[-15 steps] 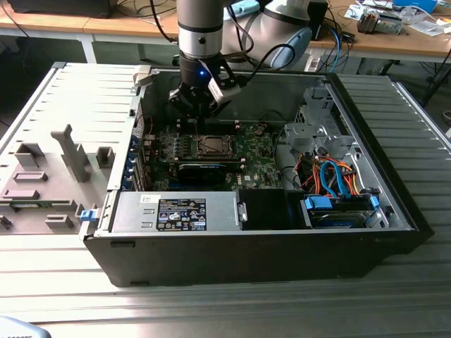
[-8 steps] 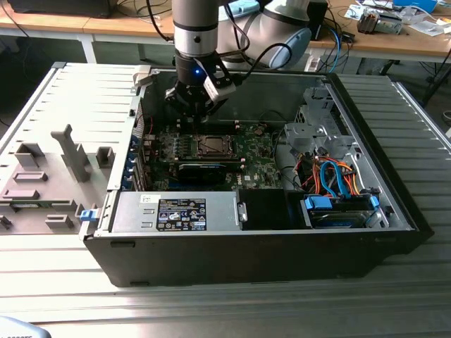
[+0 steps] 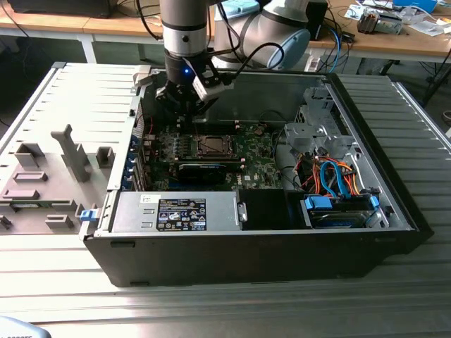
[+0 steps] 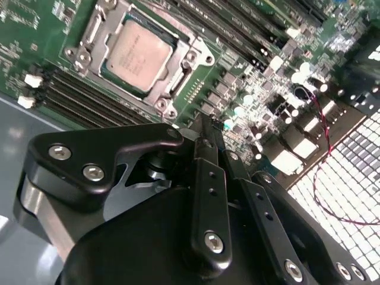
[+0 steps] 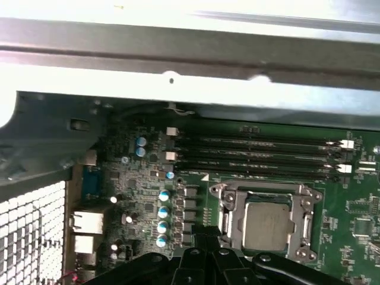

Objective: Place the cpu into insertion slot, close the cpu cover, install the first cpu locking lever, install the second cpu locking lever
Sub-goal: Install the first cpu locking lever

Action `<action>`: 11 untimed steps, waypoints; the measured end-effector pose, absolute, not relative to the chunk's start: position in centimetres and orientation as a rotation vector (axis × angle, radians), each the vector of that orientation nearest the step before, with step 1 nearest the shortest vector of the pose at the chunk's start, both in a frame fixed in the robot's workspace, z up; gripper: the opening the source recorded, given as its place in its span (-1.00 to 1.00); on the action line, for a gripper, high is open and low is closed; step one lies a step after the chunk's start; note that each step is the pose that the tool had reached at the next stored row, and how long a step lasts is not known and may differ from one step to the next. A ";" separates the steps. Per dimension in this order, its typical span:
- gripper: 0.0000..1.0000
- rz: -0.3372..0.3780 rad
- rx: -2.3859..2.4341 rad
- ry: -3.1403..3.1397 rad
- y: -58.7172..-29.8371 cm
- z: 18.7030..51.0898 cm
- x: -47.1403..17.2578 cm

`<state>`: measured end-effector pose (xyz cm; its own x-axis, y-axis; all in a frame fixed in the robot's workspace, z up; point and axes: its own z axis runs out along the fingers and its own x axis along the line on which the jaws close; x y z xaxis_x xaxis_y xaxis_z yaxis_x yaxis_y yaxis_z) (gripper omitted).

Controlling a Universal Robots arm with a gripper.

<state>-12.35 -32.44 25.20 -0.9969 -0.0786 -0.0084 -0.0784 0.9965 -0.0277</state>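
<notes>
Hovering with my jaws pressed together and empty, I see the cpu seated in the insertion slot just beyond my fingertips.

Big grey ribbed metal table here. An open black computer case lies on its side right on it, and a grey plastic holder tray sits just beside the case, toward the exterior view's left.
</notes>
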 end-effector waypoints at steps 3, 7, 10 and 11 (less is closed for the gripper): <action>-0.79 -0.033 -0.132 3.129 -32.1 25.2 -12.4; -0.79 -0.029 -0.135 3.129 -31.5 25.2 -12.4; -0.79 -0.027 -0.136 3.128 -31.2 25.2 -12.5; -0.79 -0.027 -0.136 3.128 -31.1 25.2 -12.5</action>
